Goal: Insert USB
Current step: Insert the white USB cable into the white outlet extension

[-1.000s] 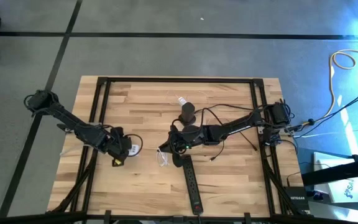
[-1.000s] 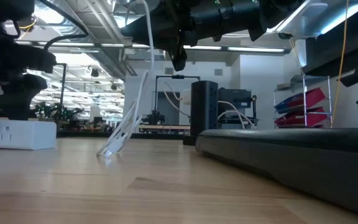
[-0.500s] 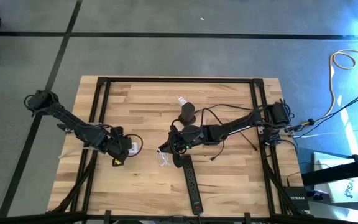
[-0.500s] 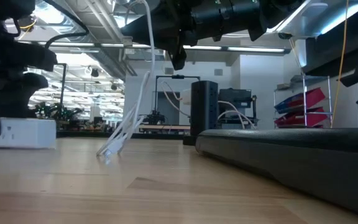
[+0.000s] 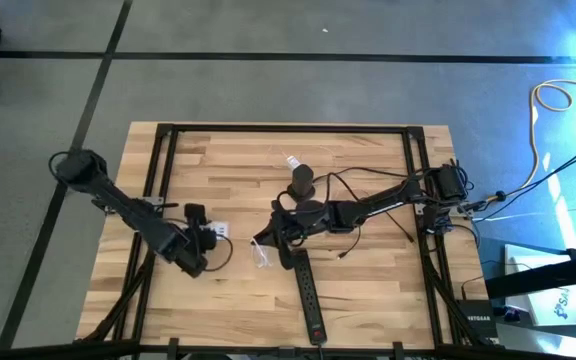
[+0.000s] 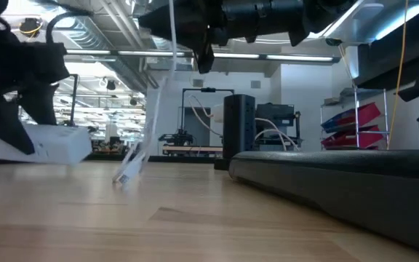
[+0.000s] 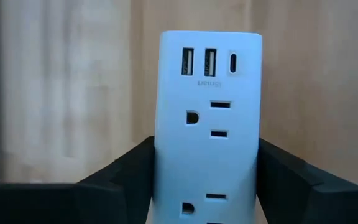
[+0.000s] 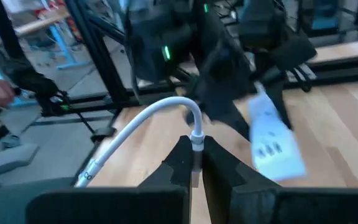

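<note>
White adapter [image 7: 207,127], white cable [image 8: 143,127], black power strip [image 5: 310,296], pale striped wooden worktop [image 5: 368,290].

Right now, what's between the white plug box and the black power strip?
In the high view, the dangling white cable lies between the white plug box and the black power strip; otherwise bare wooden table.

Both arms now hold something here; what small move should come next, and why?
Probably bring the right end effector, shut on the white USB cable, toward the white wall adapter clamped in the left end effector: its USB ports face out, and the parts are apart.
</note>
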Available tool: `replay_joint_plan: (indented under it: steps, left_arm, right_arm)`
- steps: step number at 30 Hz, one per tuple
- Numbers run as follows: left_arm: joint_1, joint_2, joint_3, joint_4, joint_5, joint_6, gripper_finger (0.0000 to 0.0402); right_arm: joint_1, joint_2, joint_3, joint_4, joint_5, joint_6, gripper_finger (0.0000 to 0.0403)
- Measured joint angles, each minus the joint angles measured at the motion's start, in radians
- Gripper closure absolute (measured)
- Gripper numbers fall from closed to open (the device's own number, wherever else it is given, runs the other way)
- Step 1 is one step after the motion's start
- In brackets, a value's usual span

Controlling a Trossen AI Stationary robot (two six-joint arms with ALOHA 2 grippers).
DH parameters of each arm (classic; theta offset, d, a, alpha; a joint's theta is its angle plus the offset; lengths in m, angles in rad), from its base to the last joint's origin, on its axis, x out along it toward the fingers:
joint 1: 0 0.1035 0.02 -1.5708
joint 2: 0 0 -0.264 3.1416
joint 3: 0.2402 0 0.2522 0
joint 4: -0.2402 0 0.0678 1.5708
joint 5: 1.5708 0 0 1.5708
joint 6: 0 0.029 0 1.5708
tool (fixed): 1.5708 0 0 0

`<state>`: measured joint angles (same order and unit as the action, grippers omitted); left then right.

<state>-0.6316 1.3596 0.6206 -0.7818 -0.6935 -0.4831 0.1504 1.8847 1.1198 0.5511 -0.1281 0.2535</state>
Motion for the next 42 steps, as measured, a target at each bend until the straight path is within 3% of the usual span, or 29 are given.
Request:
replay_joint_plan:
  steps: [8, 14, 18, 20, 24, 27, 31, 38, 42]
  left_arm:
    - [-0.012, 0.209, 0.082, -0.057, -0.122, -0.011, 0.0196]
    - [-0.011, 0.237, 0.104, -0.077, -0.133, -0.012, 0.0197]
    - [-0.011, 0.237, 0.104, -0.078, -0.132, -0.014, 0.0198]
    - [-0.011, 0.237, 0.107, -0.077, -0.124, -0.015, 0.0198]
    - [-0.011, 0.231, 0.127, -0.075, -0.088, -0.015, 0.0198]
    - [-0.011, 0.231, 0.151, -0.073, -0.056, -0.006, 0.0197]
    - [-0.011, 0.231, 0.186, -0.052, 0.010, 0.035, 0.0195]
    - [-0.002, 0.226, 0.215, 0.129, 0.241, 0.152, 0.0192]
    - [0.022, 0.226, 0.215, 0.142, 0.276, 0.138, 0.0191]
  right_arm:
    - [0.000, 0.000, 0.000, 0.023, -0.041, 0.013, 0.0402]
    - [0.000, 0.000, -0.001, 0.023, -0.060, 0.014, 0.0402]
    - [0.000, 0.000, -0.002, 0.032, -0.138, -0.010, 0.0402]
    - [0.000, 0.000, -0.004, 0.102, -0.236, -0.024, 0.0402]
    - [0.006, -0.002, -0.002, 0.371, -0.570, -0.042, 0.0402]
    - [0.019, -0.001, -0.002, 0.537, -0.763, -0.023, 0.0402]
    - [0.044, -0.001, -0.002, 0.624, -0.902, -0.023, 0.0402]
    - [0.069, 0.000, -0.002, 0.612, -0.896, -0.043, 0.0402]
    - [0.059, 0.000, -0.002, 0.513, -0.816, -0.072, 0.0402]
